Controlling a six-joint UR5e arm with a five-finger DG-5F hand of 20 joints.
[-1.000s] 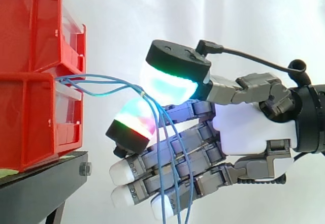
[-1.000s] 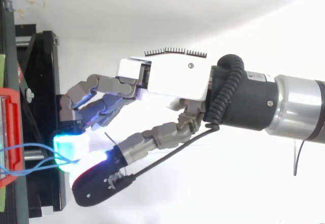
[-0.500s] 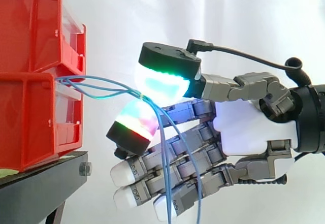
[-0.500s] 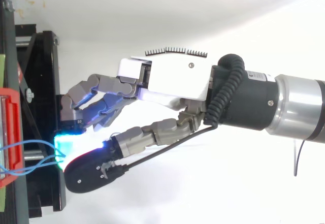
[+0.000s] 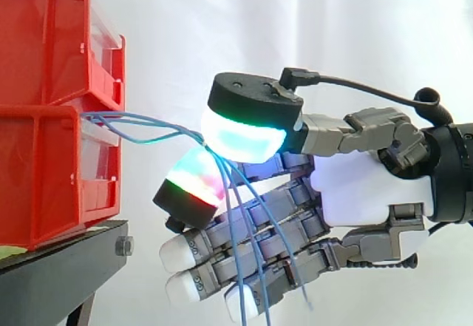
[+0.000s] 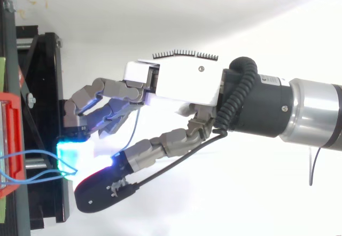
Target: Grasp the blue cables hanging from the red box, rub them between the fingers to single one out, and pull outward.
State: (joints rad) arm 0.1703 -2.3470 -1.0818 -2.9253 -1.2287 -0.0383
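In the side view, the blue cables (image 5: 188,128) leave the front of the red box (image 5: 44,178) and run nearly level toward 3 o'clock. At the robot hand (image 5: 369,185) they bend and hang toward 5 to 6 o'clock, fanning across its lower fingers. The robot hand, at 3 o'clock of the box, pinches them between two glowing pads.
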